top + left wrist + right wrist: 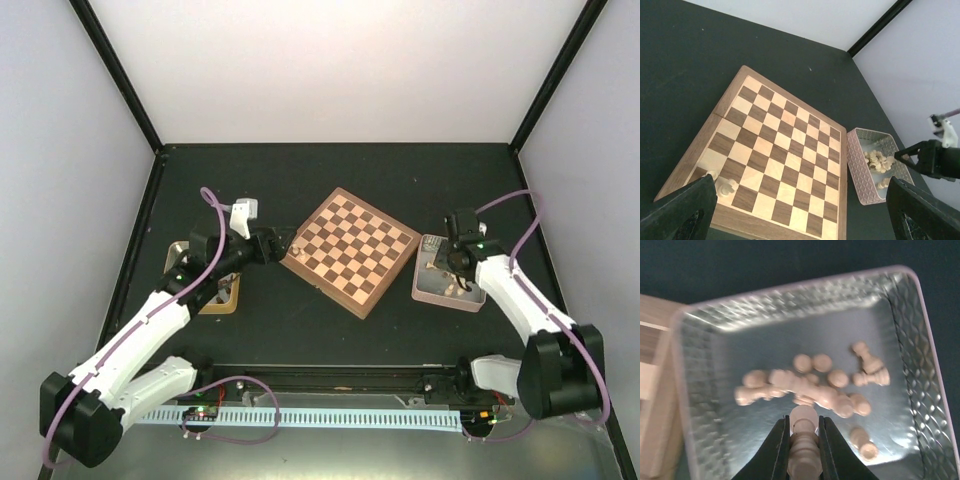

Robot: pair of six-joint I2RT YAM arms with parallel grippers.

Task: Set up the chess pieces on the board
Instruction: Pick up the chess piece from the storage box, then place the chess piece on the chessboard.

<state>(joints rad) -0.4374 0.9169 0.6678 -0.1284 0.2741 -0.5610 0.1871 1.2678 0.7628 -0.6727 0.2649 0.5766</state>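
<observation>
Board [352, 250] sits mid-worktop [300, 330], rotated, with two pale pieces [728, 187] on its corner nearest the left edge; the pink tray [860, 176] toward the right edge holds the rest. Pick step: right gripper [804, 421] is clamped on one pale piece [804, 446] over the tray, and left gripper [800, 200] is spread wide and empty at the board's left corner. Next, I'd say: lift clear of the tray wall, then set down upright on a back-row square; no readable writing anywhere.

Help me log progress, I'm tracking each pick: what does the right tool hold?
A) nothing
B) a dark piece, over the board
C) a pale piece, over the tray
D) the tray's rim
C: the right wrist view shows the right tool shut on a pale piece over the tray.
</observation>
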